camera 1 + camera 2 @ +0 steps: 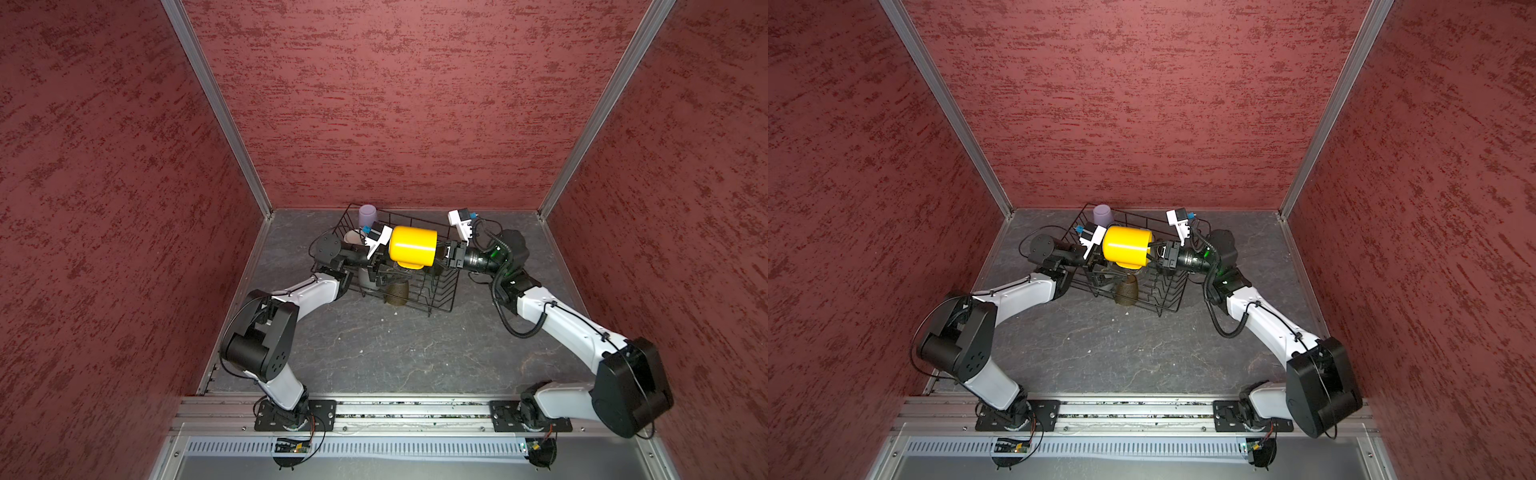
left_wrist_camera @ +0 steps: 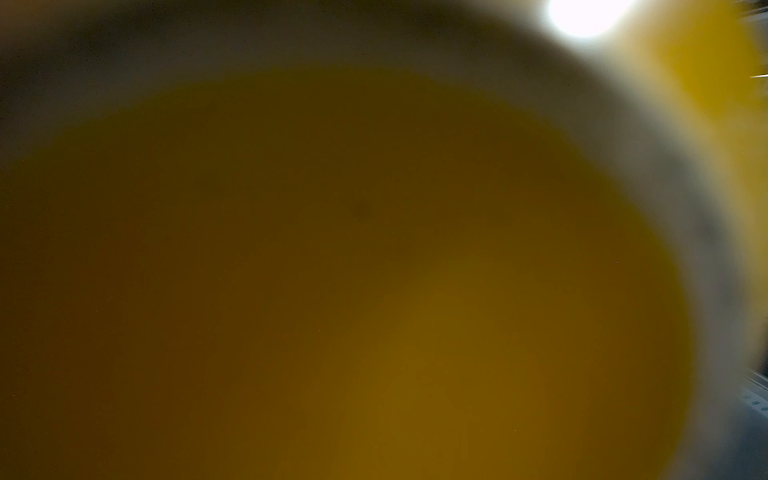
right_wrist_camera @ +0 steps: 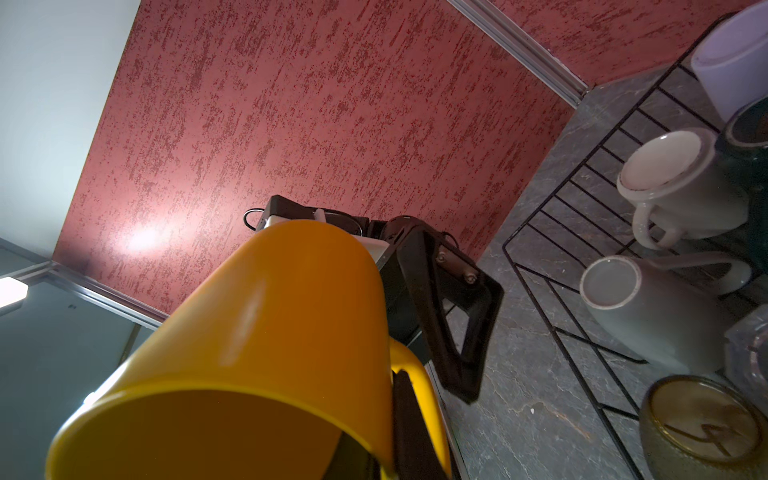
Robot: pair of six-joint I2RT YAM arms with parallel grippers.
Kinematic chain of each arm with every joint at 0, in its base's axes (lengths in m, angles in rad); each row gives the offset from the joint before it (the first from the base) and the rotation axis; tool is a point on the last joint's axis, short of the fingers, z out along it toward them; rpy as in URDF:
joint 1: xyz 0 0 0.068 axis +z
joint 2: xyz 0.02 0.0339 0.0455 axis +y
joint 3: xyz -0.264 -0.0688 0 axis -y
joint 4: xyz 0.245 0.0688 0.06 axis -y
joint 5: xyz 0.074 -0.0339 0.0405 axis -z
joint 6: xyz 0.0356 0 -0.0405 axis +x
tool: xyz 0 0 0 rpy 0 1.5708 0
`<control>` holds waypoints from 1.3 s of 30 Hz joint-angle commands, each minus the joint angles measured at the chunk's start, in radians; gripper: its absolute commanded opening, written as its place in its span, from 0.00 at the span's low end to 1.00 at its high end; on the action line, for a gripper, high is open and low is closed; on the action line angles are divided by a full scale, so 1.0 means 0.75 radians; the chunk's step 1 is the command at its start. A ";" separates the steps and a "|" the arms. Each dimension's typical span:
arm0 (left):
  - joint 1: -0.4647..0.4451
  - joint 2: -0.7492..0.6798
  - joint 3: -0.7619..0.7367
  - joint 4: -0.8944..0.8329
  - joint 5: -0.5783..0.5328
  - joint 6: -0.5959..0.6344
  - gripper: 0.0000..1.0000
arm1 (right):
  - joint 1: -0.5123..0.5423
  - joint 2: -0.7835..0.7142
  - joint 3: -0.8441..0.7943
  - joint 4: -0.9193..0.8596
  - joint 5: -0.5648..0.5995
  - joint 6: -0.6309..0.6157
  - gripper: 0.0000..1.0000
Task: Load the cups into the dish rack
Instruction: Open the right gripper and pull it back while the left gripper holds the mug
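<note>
At dish rack (image 1: 441, 291), yellow mug (image 1: 413, 247) blurred, filling left wrist view

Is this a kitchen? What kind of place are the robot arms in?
Probably a robot test booth, not a kitchen: a left arm and right arm bolted to a metal rail, red walls in metal frames, and a dish rack on a grey tabletop.

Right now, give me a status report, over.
Right tool shut on yellow mug, at rim. Left tool open at its base. Mug sideways above dish rack. Amber glass in rack below.
</note>
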 commanded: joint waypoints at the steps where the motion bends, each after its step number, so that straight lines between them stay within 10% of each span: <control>1: -0.011 0.027 0.040 0.004 -0.009 -0.019 0.69 | 0.002 -0.030 0.022 0.158 0.005 0.043 0.00; 11: -0.011 0.060 0.095 -0.079 -0.027 -0.066 0.26 | 0.005 -0.030 0.003 0.164 0.023 0.047 0.00; 22: 0.034 0.042 0.160 -0.265 -0.113 -0.141 0.00 | 0.005 -0.010 -0.027 0.210 0.038 0.078 0.00; 39: 0.100 -0.071 0.222 -0.768 -0.123 0.092 0.00 | -0.006 -0.043 -0.017 0.018 0.114 -0.040 0.21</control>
